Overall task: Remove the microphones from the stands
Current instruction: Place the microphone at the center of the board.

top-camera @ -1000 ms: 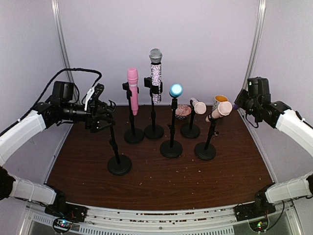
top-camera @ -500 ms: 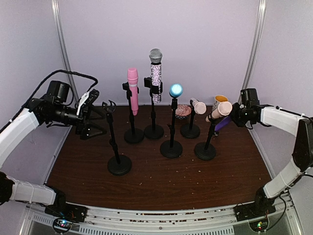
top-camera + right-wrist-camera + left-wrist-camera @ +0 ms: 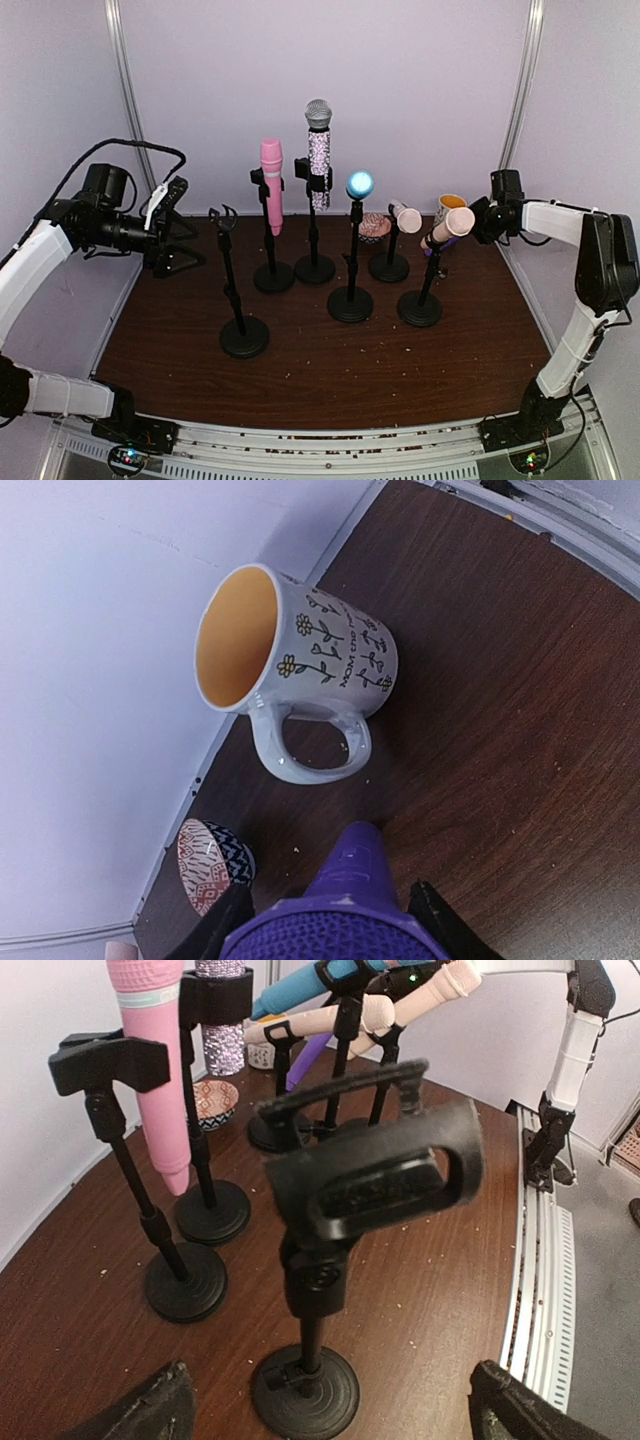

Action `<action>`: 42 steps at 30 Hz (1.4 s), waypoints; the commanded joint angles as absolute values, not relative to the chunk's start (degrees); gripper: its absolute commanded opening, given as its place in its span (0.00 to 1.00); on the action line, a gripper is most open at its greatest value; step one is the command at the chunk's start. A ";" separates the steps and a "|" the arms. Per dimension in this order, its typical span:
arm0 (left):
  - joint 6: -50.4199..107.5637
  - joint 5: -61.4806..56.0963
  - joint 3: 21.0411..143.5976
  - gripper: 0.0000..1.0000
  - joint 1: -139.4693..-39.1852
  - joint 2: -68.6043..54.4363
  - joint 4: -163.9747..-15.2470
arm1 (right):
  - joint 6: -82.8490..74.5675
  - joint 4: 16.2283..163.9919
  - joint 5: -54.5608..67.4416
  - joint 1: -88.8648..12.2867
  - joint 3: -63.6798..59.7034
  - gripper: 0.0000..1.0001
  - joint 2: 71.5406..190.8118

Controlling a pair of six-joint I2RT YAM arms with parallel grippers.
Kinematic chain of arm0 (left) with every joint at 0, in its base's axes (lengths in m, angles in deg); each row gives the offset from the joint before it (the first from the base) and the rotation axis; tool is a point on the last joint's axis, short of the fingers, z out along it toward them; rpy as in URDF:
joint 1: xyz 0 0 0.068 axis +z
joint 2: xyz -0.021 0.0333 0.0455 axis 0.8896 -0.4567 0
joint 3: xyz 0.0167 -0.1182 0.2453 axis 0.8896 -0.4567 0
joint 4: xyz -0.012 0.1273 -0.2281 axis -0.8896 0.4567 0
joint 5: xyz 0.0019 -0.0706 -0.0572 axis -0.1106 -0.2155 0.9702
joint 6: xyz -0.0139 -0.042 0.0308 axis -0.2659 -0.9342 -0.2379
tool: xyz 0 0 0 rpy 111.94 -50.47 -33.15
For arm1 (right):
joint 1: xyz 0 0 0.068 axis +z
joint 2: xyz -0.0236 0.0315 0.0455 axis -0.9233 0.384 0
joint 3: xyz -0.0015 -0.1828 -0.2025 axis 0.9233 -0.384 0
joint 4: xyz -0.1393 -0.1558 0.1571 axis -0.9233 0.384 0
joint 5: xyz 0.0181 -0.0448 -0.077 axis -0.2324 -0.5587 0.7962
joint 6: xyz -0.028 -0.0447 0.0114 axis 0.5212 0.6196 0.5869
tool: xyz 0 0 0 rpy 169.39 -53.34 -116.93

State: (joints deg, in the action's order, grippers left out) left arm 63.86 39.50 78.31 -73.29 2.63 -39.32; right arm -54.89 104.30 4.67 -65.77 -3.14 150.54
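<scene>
My right gripper [image 3: 480, 221] is at the back right, next to the mug. In the right wrist view, my right gripper [image 3: 330, 932] is shut on a purple microphone [image 3: 350, 880]. The microphone's mesh head sits between the fingers [image 3: 215, 930] and its tail points down at the table before the mug. My left gripper [image 3: 178, 246] is open and empty, left of an empty black stand [image 3: 243, 336]. That stand's empty clip [image 3: 380, 1175] fills the left wrist view, ahead of my wide-open left gripper [image 3: 330, 1415].
Other stands hold a pink microphone [image 3: 271, 185], a glittery silver one [image 3: 319, 150], a blue-headed one [image 3: 359, 185] and two peach ones [image 3: 405, 216] [image 3: 452, 224]. A flowered mug [image 3: 300, 660] and a small patterned bowl [image 3: 212, 865] sit by the back wall.
My left gripper has drawn back to the left, away from the empty stand. My right arm has swung inward and back with the purple microphone, toward the mug.
</scene>
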 commanded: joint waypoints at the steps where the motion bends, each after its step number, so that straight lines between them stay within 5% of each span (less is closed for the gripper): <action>1: 63.83 41.50 81.09 0.98 -71.03 2.09 -39.07 | -54.97 115.89 8.05 -65.92 -6.04 0.20 154.31; 7: 62.48 43.24 81.50 0.98 -70.36 1.03 -39.08 | -54.95 119.87 9.58 -65.92 -5.07 0.21 157.75; 15: 61.16 42.26 82.27 0.98 -70.30 2.38 -39.04 | -56.66 123.29 10.66 -66.01 -4.94 0.48 158.27; 36: 62.92 40.51 81.95 0.98 -70.25 4.43 -38.46 | -59.26 131.80 22.16 -61.88 -5.83 0.61 155.98; 42: 63.58 40.29 81.55 0.98 -70.30 4.28 -37.42 | -59.21 128.06 21.80 -61.88 -4.20 0.82 154.65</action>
State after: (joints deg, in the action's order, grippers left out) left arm 62.17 40.44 82.33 -70.69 3.90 -37.90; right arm -59.56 129.98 19.99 -62.03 -6.29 156.31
